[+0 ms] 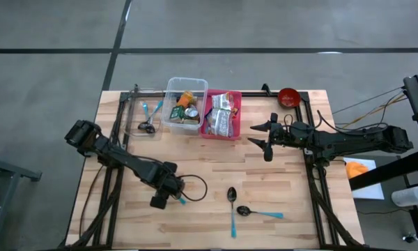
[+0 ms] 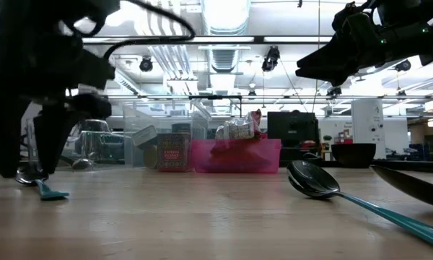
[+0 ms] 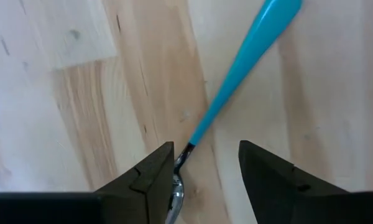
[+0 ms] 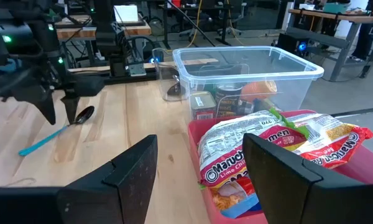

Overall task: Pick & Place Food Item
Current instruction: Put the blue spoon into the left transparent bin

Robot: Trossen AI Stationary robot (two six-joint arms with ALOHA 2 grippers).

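Ramen packets (image 4: 280, 143) lie in a pink bin (image 1: 238, 118) at the table's far middle. To its left, a clear bin (image 1: 171, 87) holds cans and an orange item (image 4: 258, 87). My right gripper (image 4: 199, 149) hangs open above the table just right of the pink bin, level and pointing at it, with nothing between its fingers. My left gripper (image 3: 205, 155) points straight down at the near left, open over a spoon (image 3: 236, 74) with a teal handle that lies flat on the wood. The spoon's metal neck (image 3: 181, 158) runs between the fingers, close to one finger (image 3: 155, 180). My left gripper comes at the spoon from above, its fingers on either side of the spoon's neck (image 3: 181, 158) where the teal handle ends. One finger stands right against the neck; whether it touches I cannot tell. The spoon lies flat on the table.
Two more teal-handled spoons (image 1: 231, 202) (image 1: 259, 213) lie near the front middle. A clear tray (image 1: 129, 111) with spoons stands at the far left, a red bowl (image 1: 288, 96) at the far right. A black cable (image 1: 195, 185) loops beside the left gripper.
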